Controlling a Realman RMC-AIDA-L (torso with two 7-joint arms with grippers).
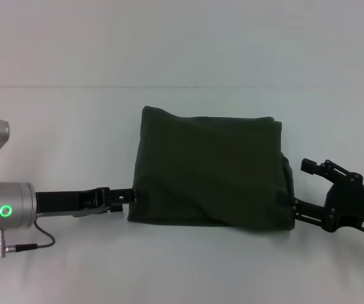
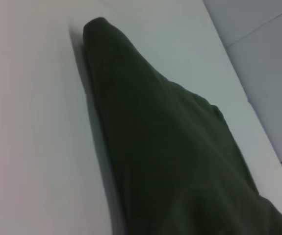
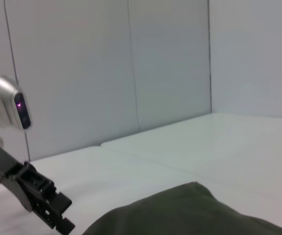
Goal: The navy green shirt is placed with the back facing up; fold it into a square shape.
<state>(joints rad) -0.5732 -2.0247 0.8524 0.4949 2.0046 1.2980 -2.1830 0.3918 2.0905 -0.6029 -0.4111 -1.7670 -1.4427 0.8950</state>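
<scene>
The navy green shirt (image 1: pixel 210 168) lies folded into a roughly square bundle in the middle of the white table (image 1: pixel 182 266). My left gripper (image 1: pixel 128 194) sits low at the bundle's near left edge, its tip touching the cloth. On the other side, my right gripper (image 1: pixel 301 185) stands open at the near right corner, its lower finger against the fabric. The left wrist view shows the shirt (image 2: pixel 170 161) close up, rising in a soft fold. In the right wrist view the shirt (image 3: pixel 190 213) lies low in front, with the left gripper (image 3: pixel 62 215) beyond it.
Bare white table surface (image 1: pixel 61 126) surrounds the shirt on all sides. A pale wall (image 3: pixel 131 73) stands behind the table. A cable (image 1: pixel 33 246) hangs from my left wrist.
</scene>
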